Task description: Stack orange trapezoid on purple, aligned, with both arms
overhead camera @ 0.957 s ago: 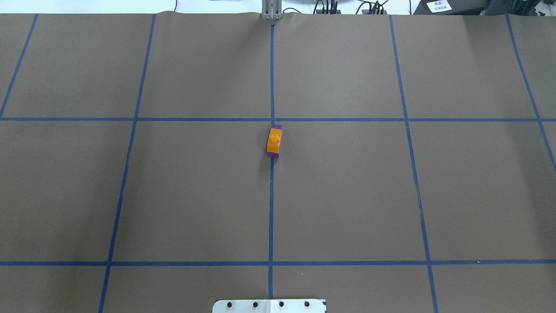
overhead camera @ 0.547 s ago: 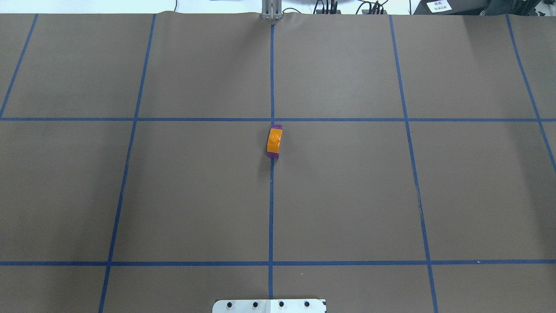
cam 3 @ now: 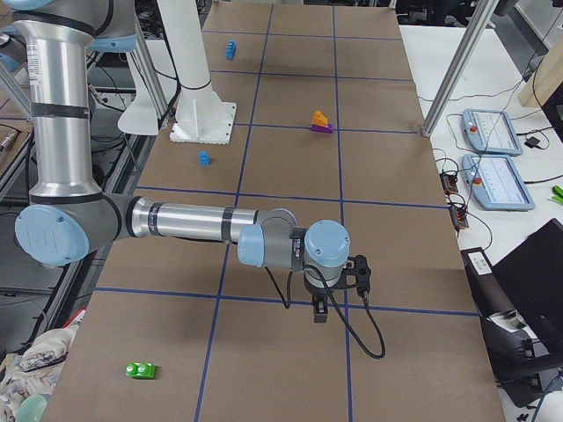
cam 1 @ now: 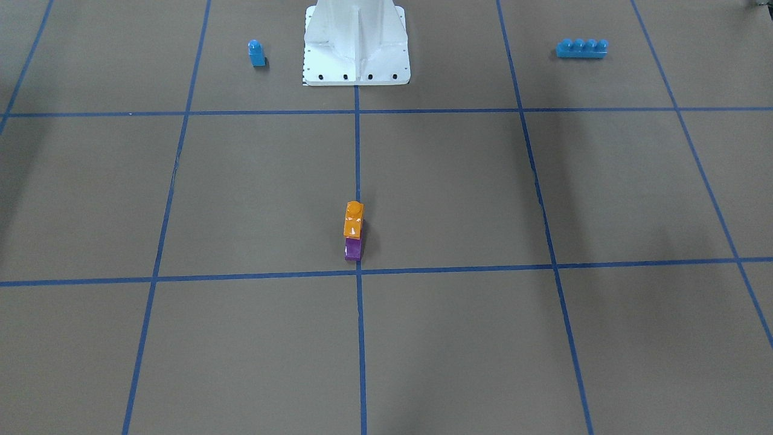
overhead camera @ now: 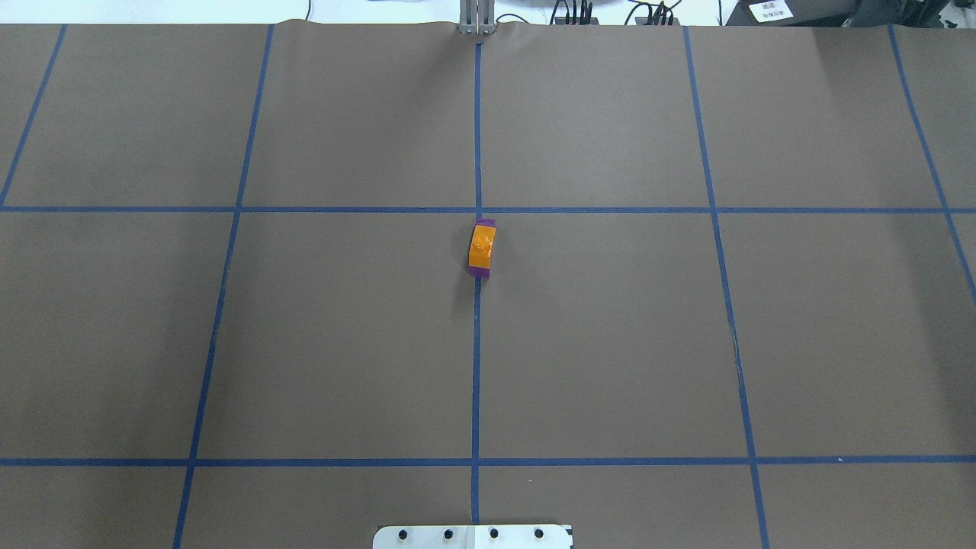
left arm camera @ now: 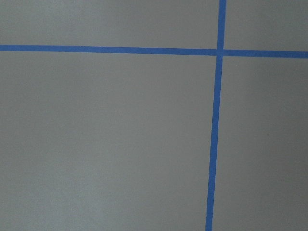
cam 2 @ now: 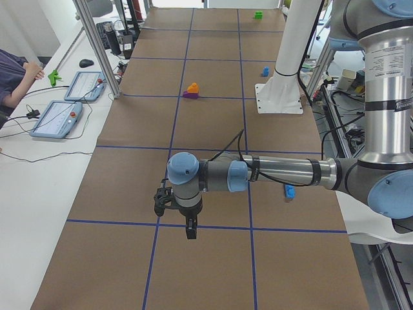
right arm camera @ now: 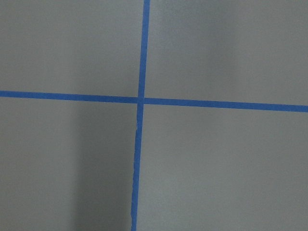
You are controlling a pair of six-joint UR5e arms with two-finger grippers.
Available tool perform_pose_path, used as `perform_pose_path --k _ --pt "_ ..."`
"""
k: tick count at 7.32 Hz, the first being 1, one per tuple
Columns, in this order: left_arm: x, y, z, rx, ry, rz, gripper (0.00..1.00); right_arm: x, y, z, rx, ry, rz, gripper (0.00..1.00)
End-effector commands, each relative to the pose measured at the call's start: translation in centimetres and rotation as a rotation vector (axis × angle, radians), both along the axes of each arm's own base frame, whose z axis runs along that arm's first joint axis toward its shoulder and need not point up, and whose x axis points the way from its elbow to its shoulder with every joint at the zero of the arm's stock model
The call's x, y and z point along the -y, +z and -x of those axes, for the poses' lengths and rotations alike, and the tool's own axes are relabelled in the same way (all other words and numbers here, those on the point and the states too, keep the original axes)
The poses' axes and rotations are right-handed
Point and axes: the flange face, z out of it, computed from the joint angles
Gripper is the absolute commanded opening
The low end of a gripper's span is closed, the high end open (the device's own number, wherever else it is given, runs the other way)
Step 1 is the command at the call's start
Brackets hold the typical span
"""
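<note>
The orange trapezoid (cam 1: 353, 220) sits on top of the purple brick (cam 1: 352, 248) at the table's middle, on the centre tape line. The stack also shows in the overhead view, orange (overhead camera: 481, 245) over purple (overhead camera: 479, 271). No arm touches the stack. My left gripper (cam 2: 188, 227) shows only in the exterior left view, well above the table and far from the stack. My right gripper (cam 3: 320, 308) shows only in the exterior right view, also far from it. I cannot tell whether either is open or shut. Both wrist views show only the mat and tape.
A small blue single-stud brick (cam 1: 256, 53) and a long blue four-stud brick (cam 1: 581, 48) lie either side of the white robot base (cam 1: 356, 42). A green brick (cam 3: 141, 370) lies near the table's end on my right. An operator's arm and control tablets (cam 2: 57, 119) are beside the table.
</note>
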Motion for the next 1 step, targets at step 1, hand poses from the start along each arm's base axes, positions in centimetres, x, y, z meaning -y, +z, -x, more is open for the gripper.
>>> perform_pose_path --k 1 --pt "0.2 -0.13 0.0 0.001 0.0 -0.002 1.0 0.11 0.07 -0.02 0.0 0.0 0.001 1.0"
